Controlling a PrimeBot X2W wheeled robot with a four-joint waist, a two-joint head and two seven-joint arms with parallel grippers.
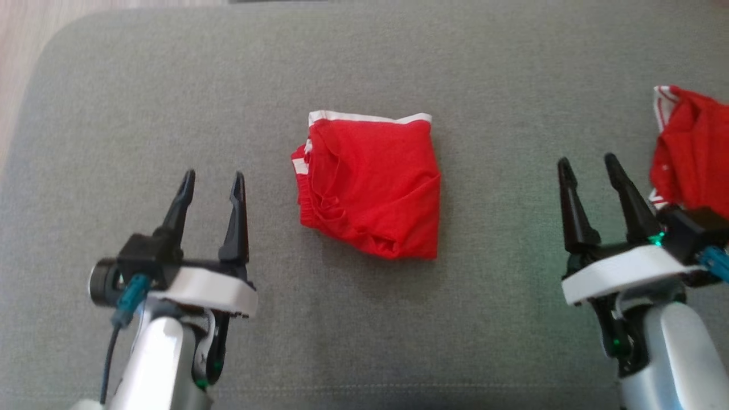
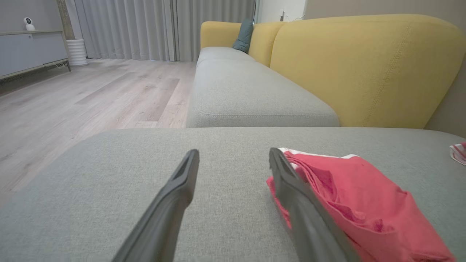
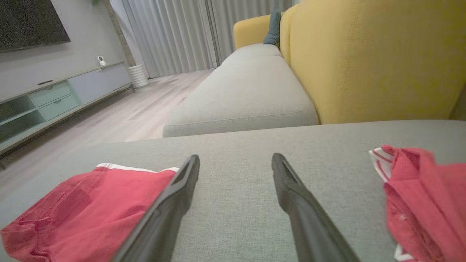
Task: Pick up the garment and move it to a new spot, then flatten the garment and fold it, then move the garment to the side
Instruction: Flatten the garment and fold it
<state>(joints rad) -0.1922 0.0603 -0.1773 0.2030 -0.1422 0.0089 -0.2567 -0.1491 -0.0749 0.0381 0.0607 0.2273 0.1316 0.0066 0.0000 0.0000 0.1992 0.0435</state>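
Note:
A red garment (image 1: 370, 185) with white trim lies folded into a compact bundle in the middle of the grey cushion (image 1: 364, 68). It also shows in the left wrist view as the garment (image 2: 356, 196), and in the right wrist view as the garment (image 3: 91, 203). My left gripper (image 1: 213, 182) hovers open to the left of it, nothing between its fingers. My right gripper (image 1: 589, 165) stands open to the right of it, also empty. Both are apart from the cloth.
A second red cloth with white stripes (image 1: 692, 154) lies crumpled at the cushion's right edge, just beyond my right gripper. The yellow sofa back (image 2: 364, 65) rises behind the cushion. Wooden floor (image 2: 72, 94) lies off the cushion's left side.

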